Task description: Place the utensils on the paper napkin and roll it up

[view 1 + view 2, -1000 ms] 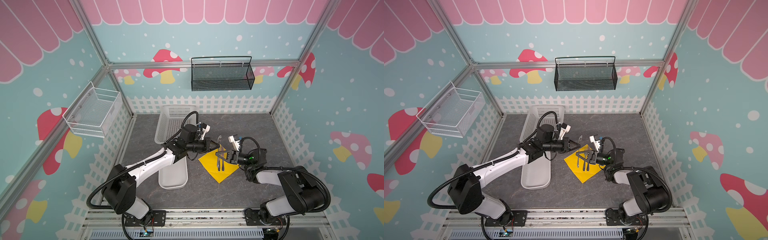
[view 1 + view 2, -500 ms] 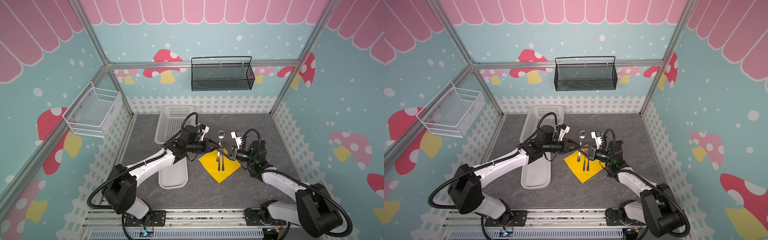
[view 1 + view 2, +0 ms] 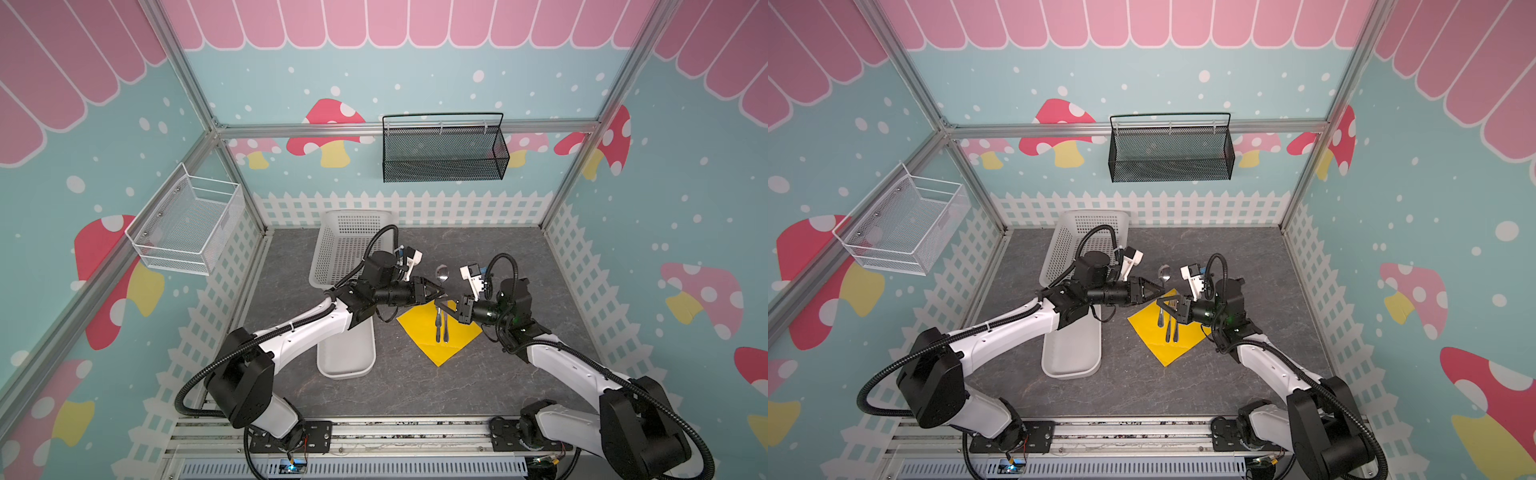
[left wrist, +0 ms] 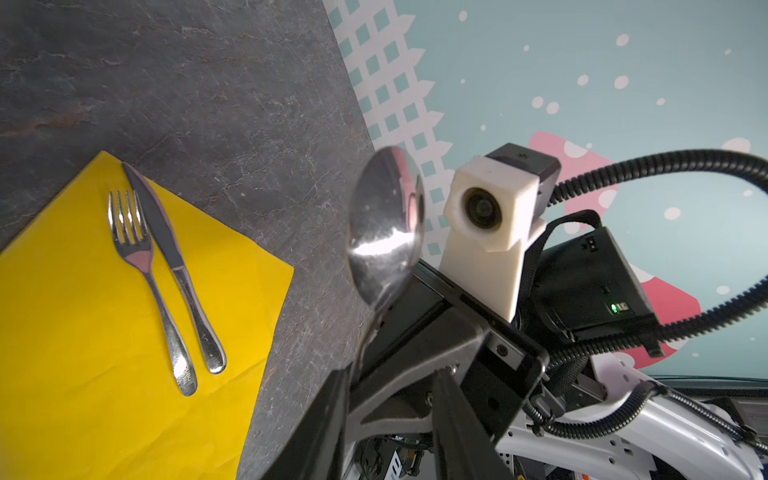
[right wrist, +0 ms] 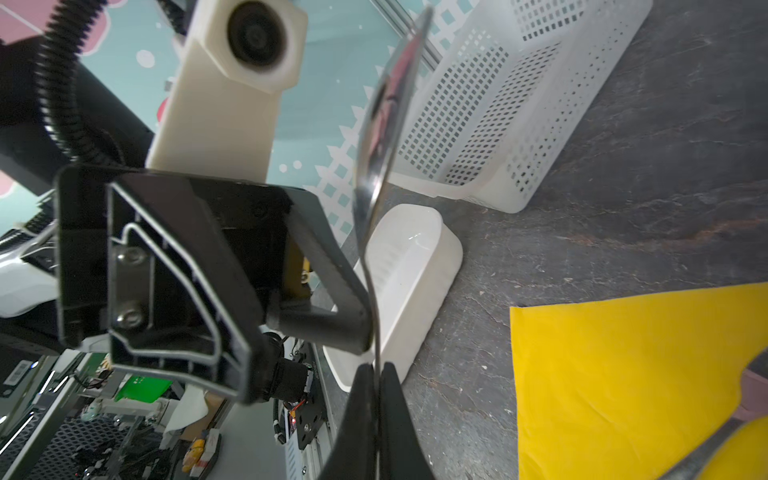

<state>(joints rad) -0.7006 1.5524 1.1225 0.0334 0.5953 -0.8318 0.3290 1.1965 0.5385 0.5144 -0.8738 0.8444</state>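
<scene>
The yellow paper napkin [image 3: 428, 338] [image 3: 1158, 338] [image 4: 83, 311] [image 5: 623, 374] lies flat on the dark table. On it a fork [image 3: 437, 326] [image 4: 145, 274] and a knife [image 3: 445, 328] [image 4: 174, 257] rest side by side. The spoon [image 3: 441, 273] [image 3: 1164, 272] [image 4: 382, 224] [image 5: 382, 124] is held about level above the napkin's far corner, bowl toward the back. My right gripper [image 3: 444, 305] [image 3: 1163, 305] [image 5: 378, 370] is shut on its thin handle. My left gripper [image 3: 438, 289] [image 3: 1160, 289] [image 4: 390, 382] faces it tip to tip, jaws apart, one finger beside the handle.
A white perforated basket [image 3: 349, 245] stands at the back under my left arm. A white oblong tray [image 3: 345, 353] lies in front of it, left of the napkin. A black mesh basket [image 3: 442, 153] and a white wire basket [image 3: 187, 224] hang on the walls.
My right gripper shifted a little beside the spoon that the left gripper held up, and shut on its handle. The left jaws have since opened.
</scene>
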